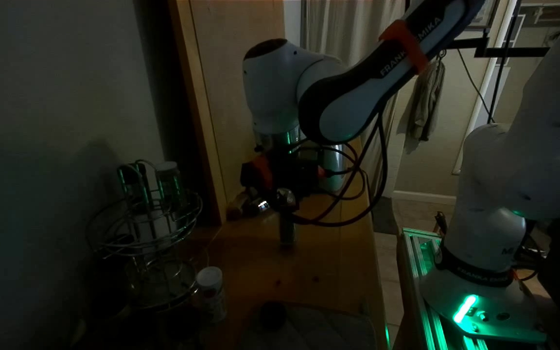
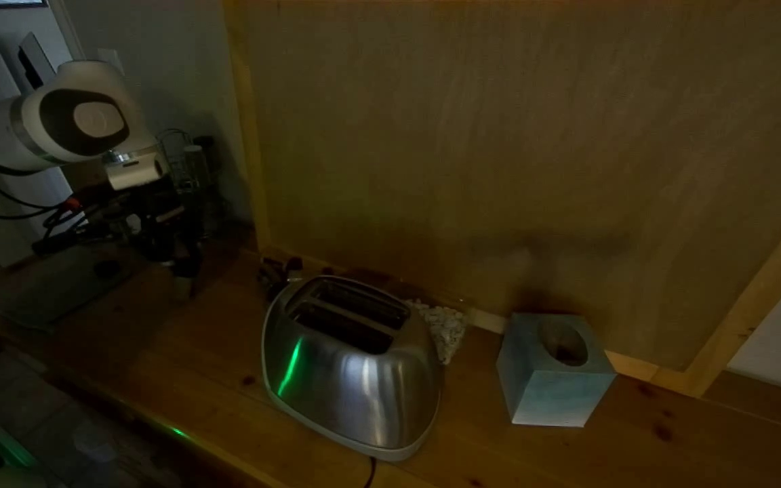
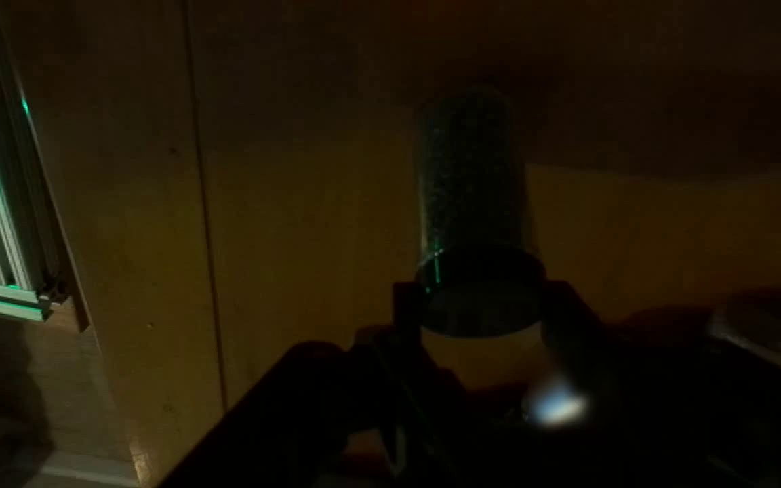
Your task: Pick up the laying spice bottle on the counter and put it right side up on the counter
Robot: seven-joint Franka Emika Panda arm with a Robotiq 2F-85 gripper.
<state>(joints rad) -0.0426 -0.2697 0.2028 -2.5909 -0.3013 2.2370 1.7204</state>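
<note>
The spice bottle is a clear jar with dark speckled contents and a black cap. In the wrist view my gripper has a fingertip against each side of the cap, shut on it. In both exterior views the bottle hangs below the gripper, roughly upright, cap up. Its lower end is at or close to the wooden counter; the dim light hides whether it touches. The cap is mostly hidden by the gripper in both exterior views.
A wire spice rack with jars stands by the wall, with a white container beside it. A grey mat lies on the counter. A steel toaster and a blue tissue box stand along the wooden panel.
</note>
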